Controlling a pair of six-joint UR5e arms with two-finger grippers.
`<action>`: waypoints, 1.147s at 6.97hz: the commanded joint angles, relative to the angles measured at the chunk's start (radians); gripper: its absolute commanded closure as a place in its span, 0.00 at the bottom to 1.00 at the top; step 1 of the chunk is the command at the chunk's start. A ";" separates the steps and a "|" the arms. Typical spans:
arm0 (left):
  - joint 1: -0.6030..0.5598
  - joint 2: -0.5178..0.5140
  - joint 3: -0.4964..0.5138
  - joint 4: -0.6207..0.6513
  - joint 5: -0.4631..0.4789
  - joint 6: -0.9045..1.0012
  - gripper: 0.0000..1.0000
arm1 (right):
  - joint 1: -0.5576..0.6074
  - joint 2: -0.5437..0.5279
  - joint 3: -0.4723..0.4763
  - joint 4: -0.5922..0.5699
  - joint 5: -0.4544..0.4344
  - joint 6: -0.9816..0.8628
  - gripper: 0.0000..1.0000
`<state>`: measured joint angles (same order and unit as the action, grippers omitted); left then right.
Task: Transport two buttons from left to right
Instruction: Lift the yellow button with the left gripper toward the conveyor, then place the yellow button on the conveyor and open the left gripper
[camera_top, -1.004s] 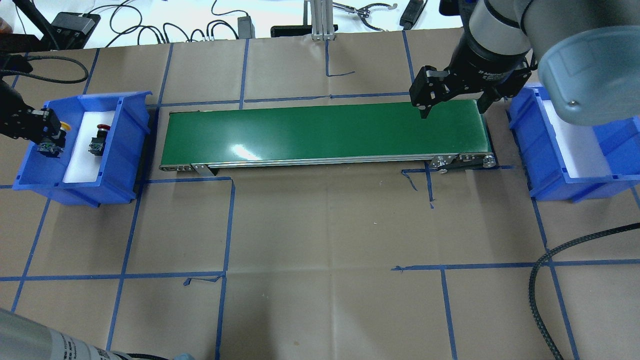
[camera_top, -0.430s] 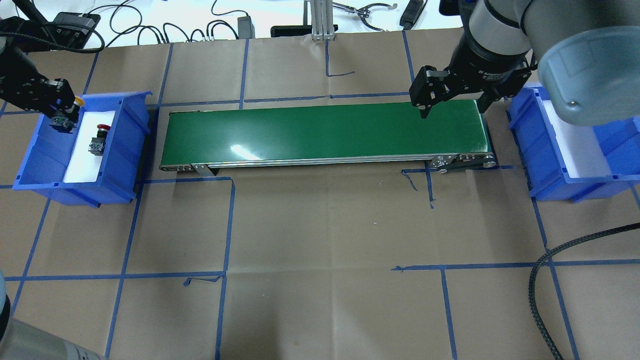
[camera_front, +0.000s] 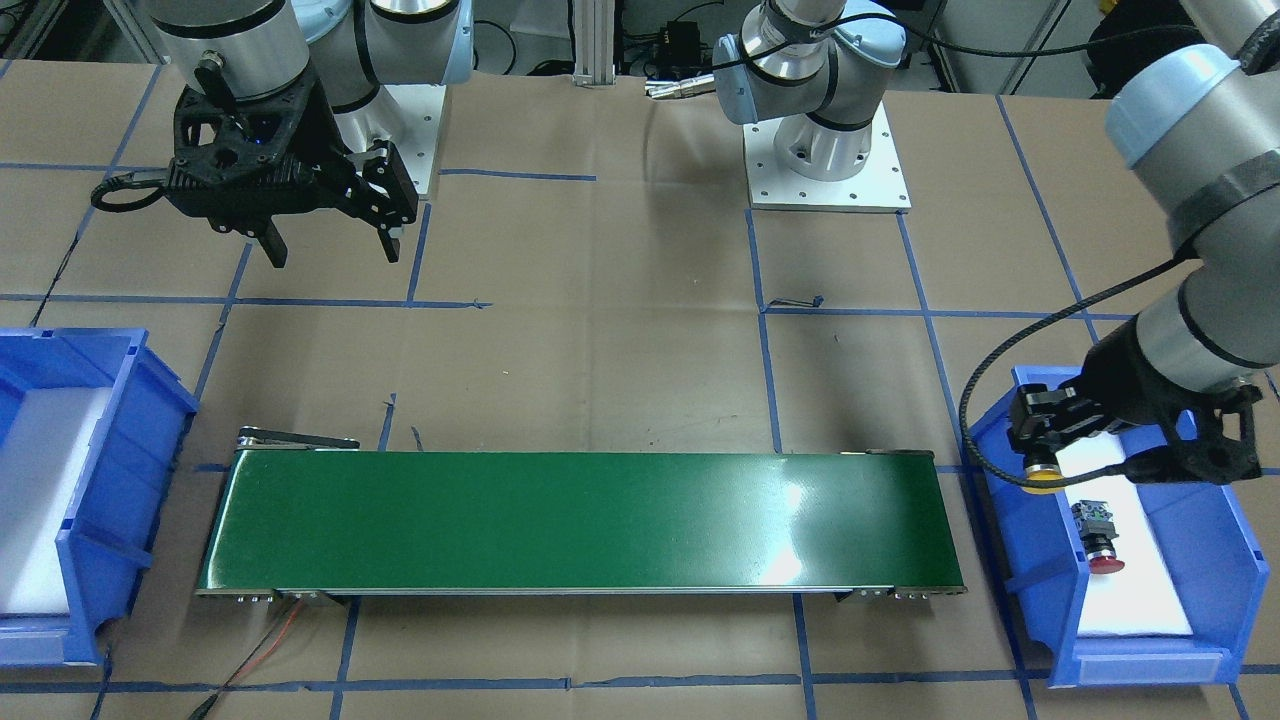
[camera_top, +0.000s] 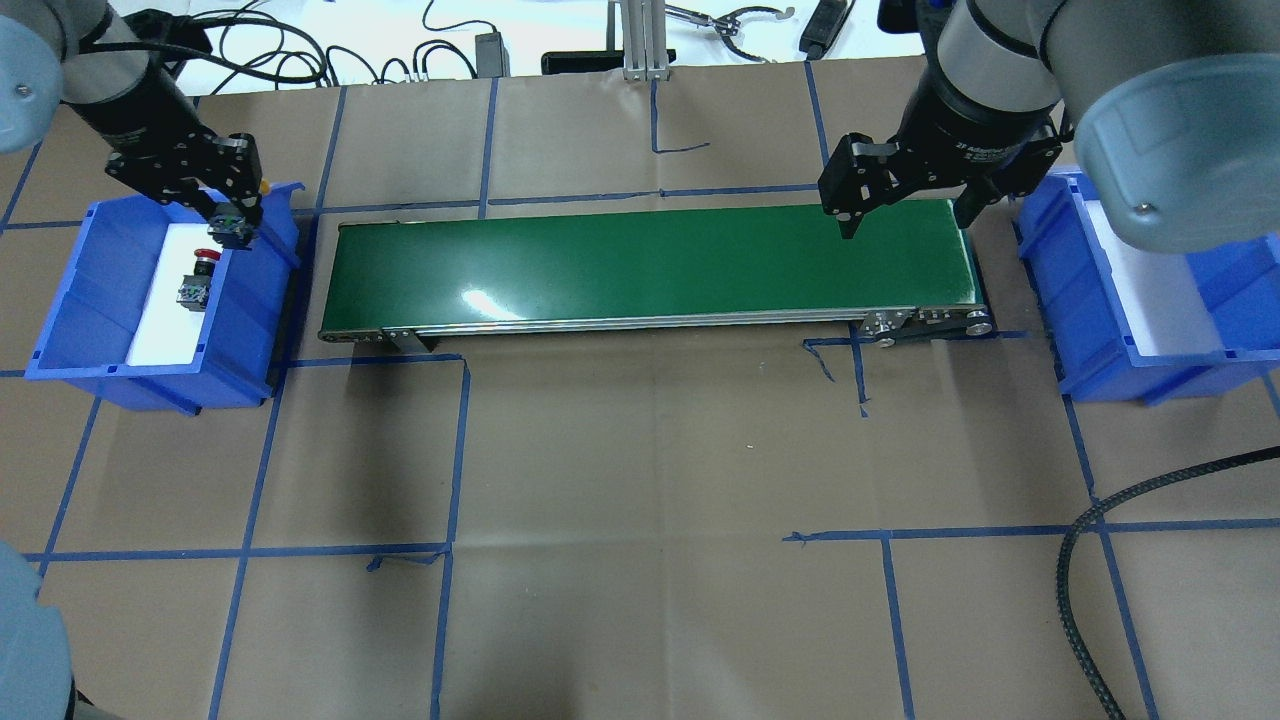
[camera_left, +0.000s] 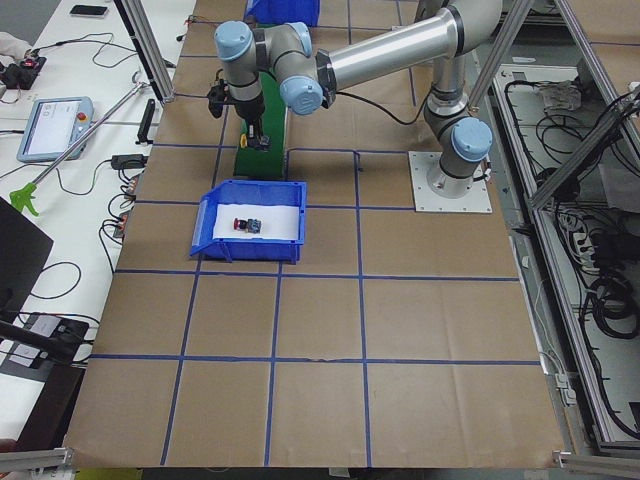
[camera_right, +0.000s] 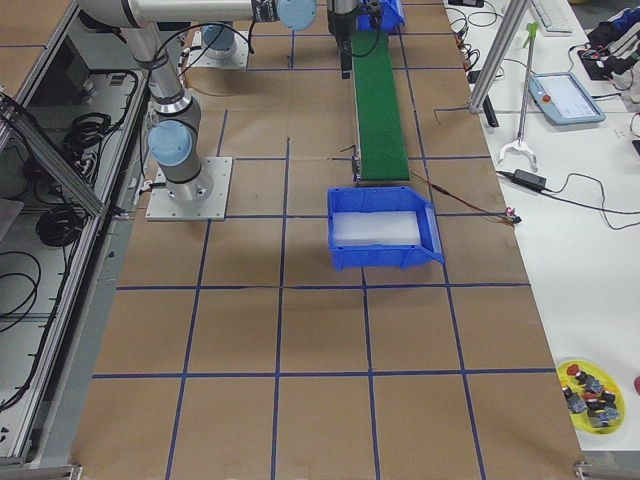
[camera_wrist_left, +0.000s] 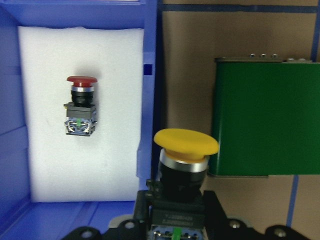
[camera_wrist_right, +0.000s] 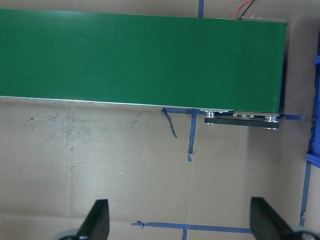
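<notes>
Transfer of yellow button (camera_wrist_left: 185, 145), pinched in left pincer (camera_top: 233, 222) above the belt-side wall of blue bin (camera_top: 275, 255); red button (camera_top: 198, 275) lies on its foam; right pincer (camera_top: 908, 220) hangs spread over table beside conveyor belt (camera_top: 650, 260). Advice: clear the wall, then lower gently onto the belt.

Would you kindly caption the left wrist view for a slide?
Left tool holds the yellow button; red button lies on foam in the blue bin.
</notes>
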<state>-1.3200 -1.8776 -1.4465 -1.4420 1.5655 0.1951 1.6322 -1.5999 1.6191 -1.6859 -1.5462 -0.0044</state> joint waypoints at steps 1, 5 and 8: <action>-0.120 -0.032 -0.006 0.015 -0.004 -0.179 0.94 | 0.000 0.000 0.002 0.000 0.000 0.000 0.00; -0.203 -0.124 -0.161 0.302 -0.004 -0.302 0.93 | 0.000 0.000 0.004 0.000 0.000 0.000 0.00; -0.203 -0.126 -0.158 0.310 -0.009 -0.302 0.00 | 0.000 0.000 0.004 0.000 0.000 0.000 0.00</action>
<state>-1.5227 -2.0038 -1.6113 -1.1371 1.5598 -0.1067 1.6321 -1.5999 1.6229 -1.6865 -1.5462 -0.0046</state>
